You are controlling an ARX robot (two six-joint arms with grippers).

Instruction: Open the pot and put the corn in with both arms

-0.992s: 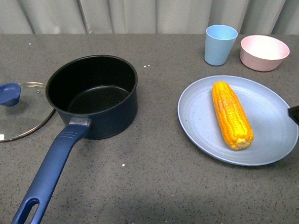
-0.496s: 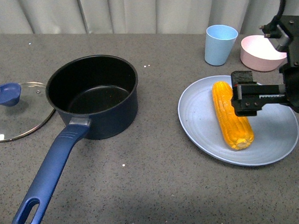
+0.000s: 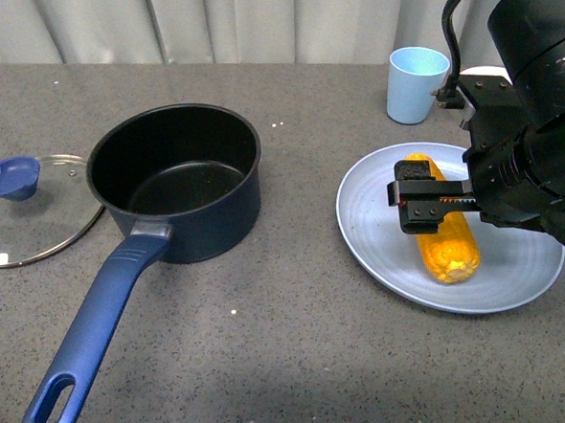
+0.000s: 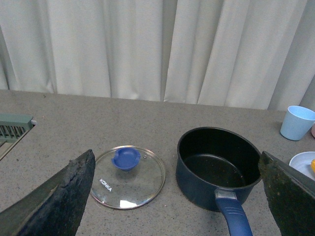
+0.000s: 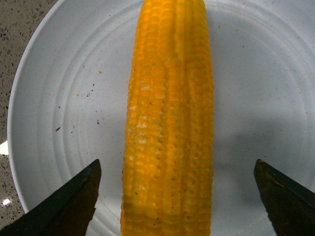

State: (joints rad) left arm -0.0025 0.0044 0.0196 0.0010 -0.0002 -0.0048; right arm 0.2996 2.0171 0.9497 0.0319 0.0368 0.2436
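Note:
The dark navy pot [image 3: 180,179] stands open on the table, its long blue handle [image 3: 93,333] pointing toward me. Its glass lid [image 3: 48,221] with the blue knob lies flat to the pot's left. The corn [image 3: 448,245] lies on a light blue plate [image 3: 379,225] at the right. My right gripper [image 3: 421,206] hovers open just above the corn's middle; in the right wrist view [image 5: 177,162] the jaws stand wide on either side of the corn [image 5: 170,123] without touching it. My left gripper [image 4: 176,155] is open and empty, well back from pot [image 4: 219,167] and lid [image 4: 128,177], and is out of the front view.
A light blue cup [image 3: 416,83] stands behind the plate. The right arm's bulky black body [image 3: 535,110] covers the back right of the table. A green-grey object [image 4: 12,128] sits at the table's far left edge. A pale curtain hangs behind.
My right arm has come in from the right edge and moved left over the plate, until its open gripper is above the corn. Pot, lid and corn have not moved.

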